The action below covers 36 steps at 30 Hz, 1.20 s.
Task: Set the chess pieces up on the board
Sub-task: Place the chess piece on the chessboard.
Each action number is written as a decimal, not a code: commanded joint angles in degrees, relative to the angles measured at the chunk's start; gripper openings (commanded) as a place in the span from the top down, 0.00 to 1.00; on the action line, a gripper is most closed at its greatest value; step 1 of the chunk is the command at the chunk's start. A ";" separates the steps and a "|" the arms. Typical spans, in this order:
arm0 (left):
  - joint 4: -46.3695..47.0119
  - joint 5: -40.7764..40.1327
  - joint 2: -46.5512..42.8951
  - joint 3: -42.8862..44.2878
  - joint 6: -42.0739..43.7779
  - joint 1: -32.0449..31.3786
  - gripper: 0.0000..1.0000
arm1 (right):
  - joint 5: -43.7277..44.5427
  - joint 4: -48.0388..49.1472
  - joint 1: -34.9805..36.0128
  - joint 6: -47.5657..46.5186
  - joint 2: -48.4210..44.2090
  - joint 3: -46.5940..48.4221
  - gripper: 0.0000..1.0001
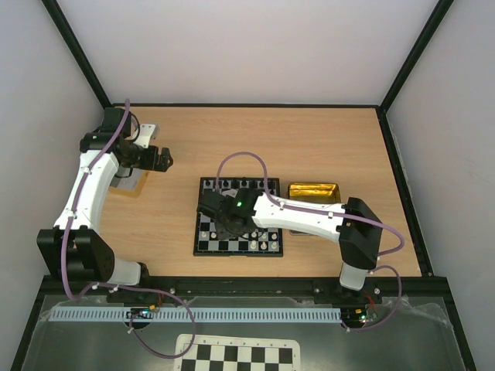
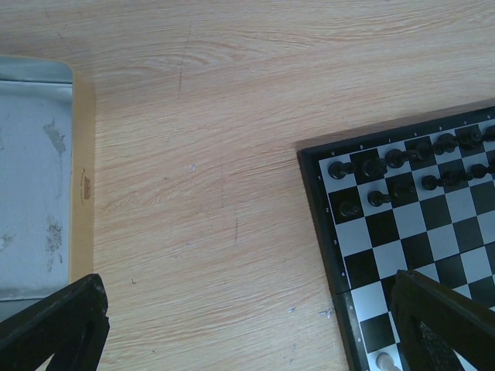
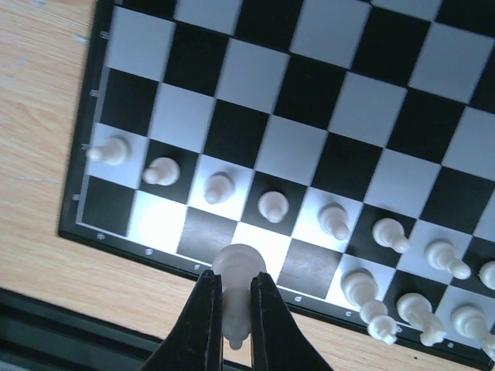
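Cream chess piece [image 3: 238,267] sits pinched in the right tool [image 3: 233,287] at the edge of the board [image 3: 232,69] (left tool [image 1: 164,160] gapes open).

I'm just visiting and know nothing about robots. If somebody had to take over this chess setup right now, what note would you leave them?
Left hand: open, holding nothing, over the table left of the board.
Right hand: shut on a white piece, above the board's near row.
Done: black pieces in the far rows; white pawns lined up; some back-row whites placed at the right.
Left: set this piece down, then fill the empty near-row squares on the left.
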 commanded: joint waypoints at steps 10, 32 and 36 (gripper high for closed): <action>-0.06 1.64 -0.04 0.64 -0.69 -0.90 0.01 | 1.37 4.28 0.32 8.66 -5.87 -12.57 0.98; 0.17 0.94 -0.14 0.31 -0.86 -1.10 0.01 | 0.43 8.78 2.33 7.94 -4.11 -16.53 0.98; 0.29 0.83 -0.02 0.46 -0.87 -1.10 0.01 | 0.79 8.02 2.29 7.58 -2.91 -15.36 0.98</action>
